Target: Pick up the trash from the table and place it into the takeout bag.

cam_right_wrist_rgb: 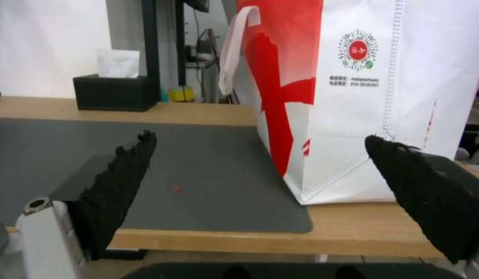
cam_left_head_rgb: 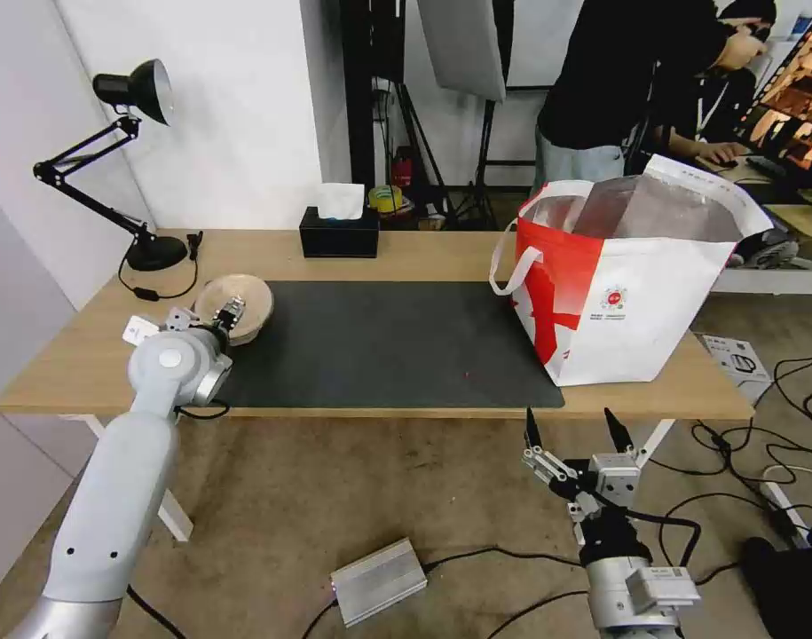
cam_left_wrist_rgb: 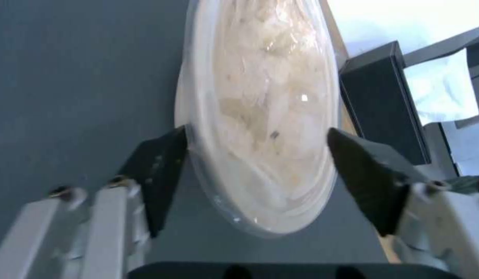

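Head view: tan domed paper bowl (cam_left_head_rgb: pixel 237 302) sits at the left end of the light-wood table (cam_left_head_rgb: pixel 86 355), almost wholly on the dark grey mat (cam_left_head_rgb: pixel 379 346), w/ the left gripper (cam_left_head_rgb: pixel 229 313) down on it from the near side. Left wrist view: left gripper (cam_left_wrist_rgb: pixel 257 139) has its two black fingertips (cam_left_wrist_rgb: pixel 164 155) set either side of the bowl's clear lidded rim (cam_left_wrist_rgb: pixel 260 116); they look to be touching or just about touching it, but whether it's a firm clamp or only a straddle can't be told from this angle. Pale, crumpled stuff shows through the lid. Black tissue box (cam_left_wrist_rgb: pixel 384 104) lies beyond the bowl, w/ a white tissue sticking up; in head view the box (cam_left_head_rgb: pixel 339 232) is at the table's far edge, near the middle. Black desk lamp (cam_left_head_rgb: pixel 130 151) stands at the far left corner, well apart from the bag. Takeout bag (cam_left_head_rgb: pixel 636 293), white w/ red side panel and silver foil lining, stands upright and open-topped at the right end of the table, its base partly on the mat. Right gripper (cam_left_head_rgb: pixel 576 430) hangs below and in front of the table's near edge, fingers spread wide, nothing between them. Right wrist view: right gripper (cam_right_wrist_rgb: pixel 260 186) faces the bag (cam_right_wrist_rgb: pixel 353 97) and mat edge; a tiny red speck (cam_right_wrist_rgb: pixel 176 189) lies on the mat.
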`<state>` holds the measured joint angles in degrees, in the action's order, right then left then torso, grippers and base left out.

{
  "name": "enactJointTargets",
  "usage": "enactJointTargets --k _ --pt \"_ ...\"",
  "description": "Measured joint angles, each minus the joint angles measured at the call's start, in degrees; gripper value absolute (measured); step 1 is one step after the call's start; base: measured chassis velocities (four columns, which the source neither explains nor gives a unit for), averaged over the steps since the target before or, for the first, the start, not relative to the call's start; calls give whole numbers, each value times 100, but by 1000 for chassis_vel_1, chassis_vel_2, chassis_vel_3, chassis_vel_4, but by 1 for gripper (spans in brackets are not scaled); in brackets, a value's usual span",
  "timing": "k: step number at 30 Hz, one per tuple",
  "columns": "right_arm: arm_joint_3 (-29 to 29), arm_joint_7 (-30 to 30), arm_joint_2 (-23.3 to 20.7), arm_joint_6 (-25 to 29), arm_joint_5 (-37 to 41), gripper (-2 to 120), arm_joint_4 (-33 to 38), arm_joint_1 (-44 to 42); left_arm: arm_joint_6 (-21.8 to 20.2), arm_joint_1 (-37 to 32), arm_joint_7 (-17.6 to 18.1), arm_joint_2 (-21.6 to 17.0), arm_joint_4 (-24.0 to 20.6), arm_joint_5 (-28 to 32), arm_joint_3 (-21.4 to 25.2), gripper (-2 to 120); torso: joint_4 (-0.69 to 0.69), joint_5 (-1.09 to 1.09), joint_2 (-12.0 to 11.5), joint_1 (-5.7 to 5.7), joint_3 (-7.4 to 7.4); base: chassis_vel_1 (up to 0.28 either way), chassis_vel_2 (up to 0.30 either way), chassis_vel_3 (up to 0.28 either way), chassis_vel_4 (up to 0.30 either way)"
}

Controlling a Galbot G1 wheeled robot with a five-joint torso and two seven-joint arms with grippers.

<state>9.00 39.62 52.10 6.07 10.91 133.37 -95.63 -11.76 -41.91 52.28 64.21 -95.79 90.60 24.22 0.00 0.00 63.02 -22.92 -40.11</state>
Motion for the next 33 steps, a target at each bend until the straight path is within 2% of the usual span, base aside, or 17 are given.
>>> enactJointTargets --k 5,6,11,12,14,15,18,29,33 --pt "0 0 1 0 0 100 0 0 13 -71 4 17 -4 -138 -7 46 0 0 0 0 0 0 0 0 0" --pt "0 0 1 0 0 100 0 0 13 -71 4 17 -4 -138 -7 46 0 0 0 0 0 0 0 0 0" --pt "0 0 1 0 0 100 0 0 19 -135 -16 14 -45 -153 19 22 1 0 0 0 0 0 0 0 0" --pt "0 0 1 0 0 100 0 0 19 -135 -16 14 -45 -153 19 22 1 0 0 0 0 0 0 0 0" --pt "0 0 1 0 0 100 0 0 20 -149 -23 29 -58 -174 20 12 0 0 0 0 0 0 0 0 0" --pt "0 0 1 0 0 100 0 0 20 -149 -23 29 -58 -174 20 12 0 0 0 0 0 0 0 0 0" --pt "0 0 0 0 0 100 0 0 28 -220 -40 54 -108 -225 24 0 1 0 1 0 0 0 0 0 0" --pt "0 0 1 0 0 100 0 0 35 -323 -51 22 -253 -242 26 0 0 -1 0 0 0 0 0 0 0" --pt "0 0 0 0 0 100 0 0 34 -376 -50 -56 -433 -201 25 0 0 -1 0 0 0 0 0 0 0"
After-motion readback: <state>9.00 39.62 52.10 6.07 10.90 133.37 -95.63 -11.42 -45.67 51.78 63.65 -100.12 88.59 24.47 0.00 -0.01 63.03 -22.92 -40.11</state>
